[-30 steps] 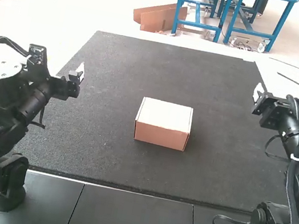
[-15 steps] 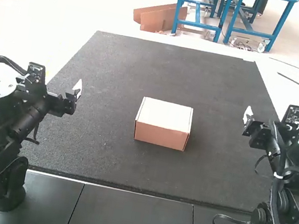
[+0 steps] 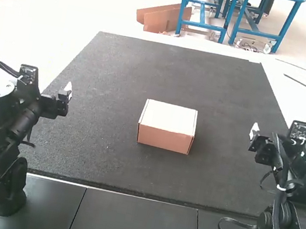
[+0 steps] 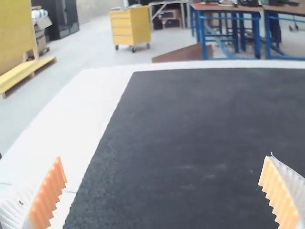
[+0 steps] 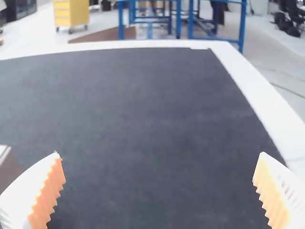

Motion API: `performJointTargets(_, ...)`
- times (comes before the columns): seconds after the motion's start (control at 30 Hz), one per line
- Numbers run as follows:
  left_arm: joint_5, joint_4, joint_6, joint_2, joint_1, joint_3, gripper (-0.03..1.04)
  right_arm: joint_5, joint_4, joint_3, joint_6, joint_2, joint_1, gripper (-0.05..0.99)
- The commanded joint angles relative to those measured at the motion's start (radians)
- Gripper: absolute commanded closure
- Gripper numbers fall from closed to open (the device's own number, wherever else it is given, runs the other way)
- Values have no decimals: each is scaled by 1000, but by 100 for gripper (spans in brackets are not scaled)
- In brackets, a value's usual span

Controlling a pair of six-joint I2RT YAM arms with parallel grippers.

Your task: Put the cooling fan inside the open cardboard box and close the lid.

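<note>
A brown cardboard box (image 3: 167,126) sits in the middle of the black mat (image 3: 172,70), its lid lying flat and shut. My left gripper (image 3: 64,97) hovers at the mat's left edge, well apart from the box, and points across the mat. In the left wrist view its orange-padded fingers (image 4: 47,193) stand wide apart around bare mat, so the left gripper (image 4: 164,191) is open and empty. My right gripper (image 3: 254,138) hangs near the mat's right edge, also far from the box. The right gripper (image 5: 159,186) is open too, with nothing between its ribbed fingers (image 5: 45,191).
A white table margin (image 4: 71,143) runs round the mat. Dark panels (image 3: 133,224) lie along the front edge between the two arm bases. Bare mat surrounds the box on all sides.
Both arms have drawn back and lowered: the left gripper slid left toward the mat's edge, the right gripper dropped toward the front. The box has not moved.
</note>
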Motion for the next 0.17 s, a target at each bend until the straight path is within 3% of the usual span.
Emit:
performJointTargets(0.0, 5, 7, -5, -14, 41, -7, 5, 7, -2, -4, -3, -10, -13, 3)
performJointTargets(0.13, 5, 6, 10, -13, 45, -9, 5, 7, -6, -4, -1, -10, -11, 3)
